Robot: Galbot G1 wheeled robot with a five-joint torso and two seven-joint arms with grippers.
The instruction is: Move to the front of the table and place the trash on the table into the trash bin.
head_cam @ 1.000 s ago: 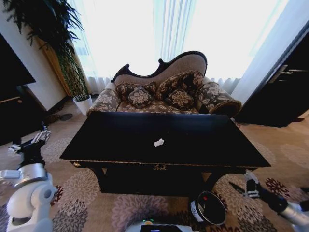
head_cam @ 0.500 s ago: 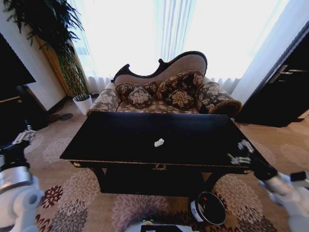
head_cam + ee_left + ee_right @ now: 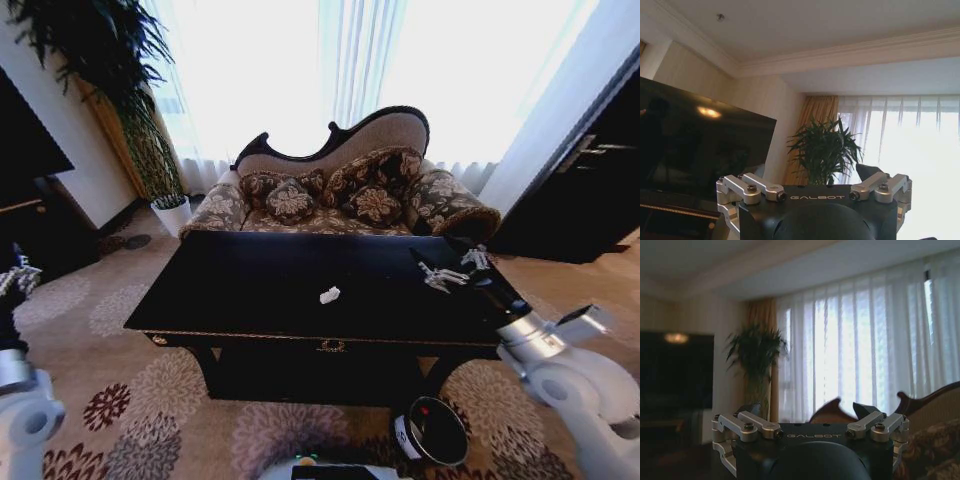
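A lumpy white paper bit (image 3: 329, 295) lay near the middle of the table (image 3: 250, 300). The right gripper (image 3: 447, 268) was held above the table's right end — fingers spread, nothing held. The paper was judged light and crushable — best pinched across its bulk.

The black worktop (image 3: 250, 290) is almost bare, with one white paper bit (image 3: 329, 295) near its middle. The right pincer (image 3: 450, 268) hangs above the worktop's right end, fingers spread. A sofa (image 3: 340, 190) blocks the far side. The trash bin (image 3: 432, 432) stands on open carpet by the front right.
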